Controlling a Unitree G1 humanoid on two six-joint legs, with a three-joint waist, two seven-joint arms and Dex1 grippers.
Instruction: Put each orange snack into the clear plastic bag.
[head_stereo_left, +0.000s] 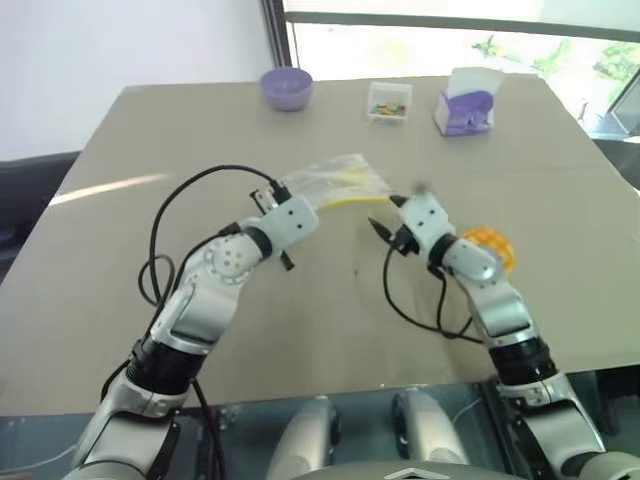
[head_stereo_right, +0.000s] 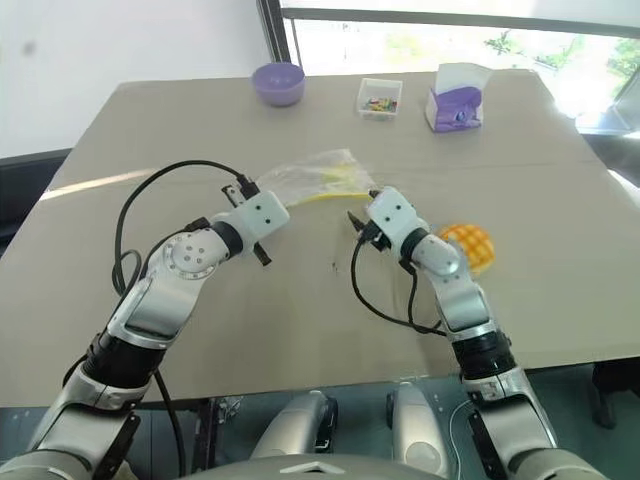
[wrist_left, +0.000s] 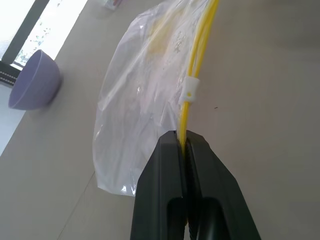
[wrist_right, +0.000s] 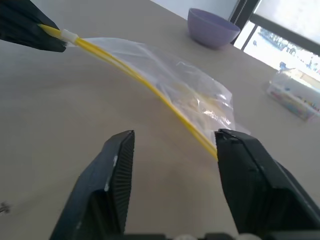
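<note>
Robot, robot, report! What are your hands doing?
Left gripper shut on clear plastic bag's yellow seal. Right gripper open, beside bag. Orange snack on table, behind right arm. Nothing blocking.

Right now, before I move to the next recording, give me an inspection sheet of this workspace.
Surface: tan table, flat.
Job's things: clear bag mid-table, yellow seal strip along one edge; orange bun on the table beside the right arm, outside the bag.
Clutter: purple bowl, small clear box of coloured bits, purple-and-white tissue box, all along the far edge.
Grippers: left tool shut on the seal strip; right tool open, holding nothing, one finger next to the strip.
Cables: black cable looped by the left arm, another by the right arm, above the table.
Surroundings: window behind the table.
</note>
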